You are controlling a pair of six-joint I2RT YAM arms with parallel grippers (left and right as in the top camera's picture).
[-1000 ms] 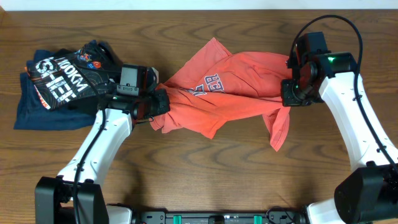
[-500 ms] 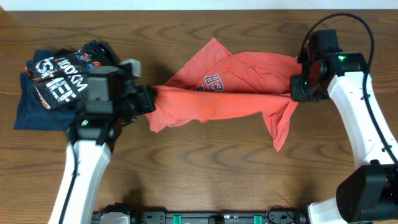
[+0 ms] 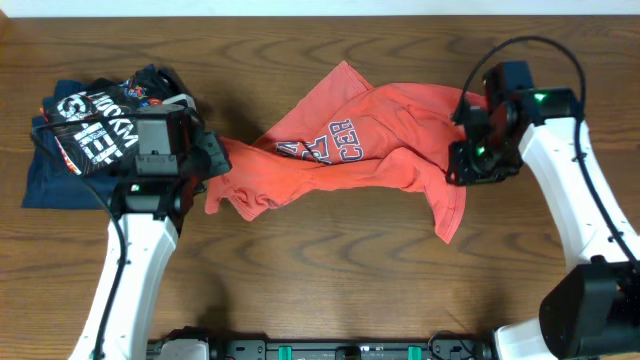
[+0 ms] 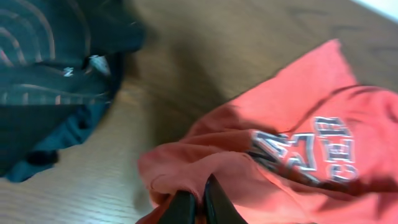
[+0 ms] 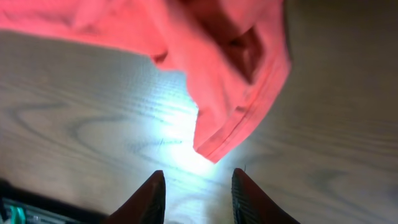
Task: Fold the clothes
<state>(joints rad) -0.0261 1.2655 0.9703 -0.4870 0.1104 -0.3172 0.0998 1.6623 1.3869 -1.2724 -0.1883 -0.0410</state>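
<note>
Stretching over a brown wood-grain counter (image 3: 330, 270), a coral-red short-sleeved shirt (image 3: 400, 165) lies crumpled and uneven, filling the space between the left jaws and the right jaws. Its chest faces up, and dark-and-white block lettering (image 3: 335, 140) shows on the half nearer the left jaws. One pointed corner of the cloth reaches toward the far edge of the counter, and a narrow flap (image 3: 450, 215) trails toward the near edge just beside the right jaws. A heap of navy and black garments with white lettering (image 3: 90, 140) sits on the side of the left jaws away from the shirt; from the left wrist view a strip of bare wood separates the heap from the red cloth. The left arm (image 3: 135, 270), white with a black wrist, comes in from the near edge, and the left jaws are closed tight, pinching a bunched fold at the shirt's end, with red cloth gathered right around the tips. The right arm (image 3: 575, 200), also white, bends in from the opposite side. The right jaws stand partly apart and hold nothing. In the right wrist view the two dark fingers (image 5: 146, 196) point at bare wood, and a stitched hem corner (image 5: 217, 146) of the shirt lies just ahead of the tips, near them but not between them.
</note>
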